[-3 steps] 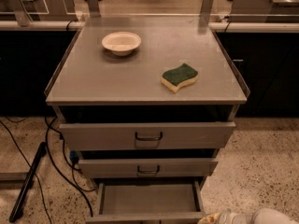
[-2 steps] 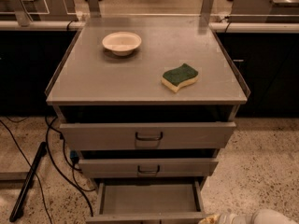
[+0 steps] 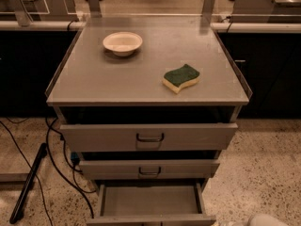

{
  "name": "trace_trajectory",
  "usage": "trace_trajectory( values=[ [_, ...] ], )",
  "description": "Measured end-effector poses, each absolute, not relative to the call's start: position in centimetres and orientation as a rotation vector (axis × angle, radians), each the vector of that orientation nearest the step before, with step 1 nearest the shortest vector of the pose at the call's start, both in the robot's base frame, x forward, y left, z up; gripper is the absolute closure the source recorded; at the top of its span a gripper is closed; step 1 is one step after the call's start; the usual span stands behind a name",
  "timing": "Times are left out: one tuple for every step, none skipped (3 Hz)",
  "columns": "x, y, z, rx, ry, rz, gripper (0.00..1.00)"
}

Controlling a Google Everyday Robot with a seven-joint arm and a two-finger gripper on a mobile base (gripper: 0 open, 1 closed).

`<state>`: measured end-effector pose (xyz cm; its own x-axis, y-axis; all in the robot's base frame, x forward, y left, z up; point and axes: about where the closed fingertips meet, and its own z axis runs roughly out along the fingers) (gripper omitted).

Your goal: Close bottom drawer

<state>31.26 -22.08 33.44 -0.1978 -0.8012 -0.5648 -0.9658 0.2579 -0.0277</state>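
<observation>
Bottom of the frame, dead centre: the bottom drawer (image 3: 150, 200) is pulled well out, its shallow grey tray open to view and empty, and its front rail runs along the very lower edge of the picture. Its handle is out of sight below that edge.

Over in the lower right corner, a pale rounded piece of the gripper (image 3: 269, 219) just pokes in, low beside the drawer's right front corner. Too little of it shows to say whether it is open or closed, and nothing can be seen in its hold.

So here's the geometry that matters. The drawer front lies to the left of the gripper, with its long axis running left to right across the frame. The slide runs up the frame, into the cabinet. My read: the gripper must come left to meet the front, then push upward in the picture.

Count them up: three drawers, with the middle drawer (image 3: 149, 168) and top drawer (image 3: 149, 136) both slightly out. One bowl (image 3: 122, 43) and one sponge (image 3: 181, 77) sit on the cabinet top (image 3: 141, 81).
</observation>
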Motion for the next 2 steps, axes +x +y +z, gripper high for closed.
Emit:
trace_trajectory(
  values=[
    [31.08, -22.44, 26.72, -1.562, 2.019, 0.547, 1.00],
    [30.89, -22.39, 25.84, -1.573, 2.009, 0.539, 1.00]
  ],
)
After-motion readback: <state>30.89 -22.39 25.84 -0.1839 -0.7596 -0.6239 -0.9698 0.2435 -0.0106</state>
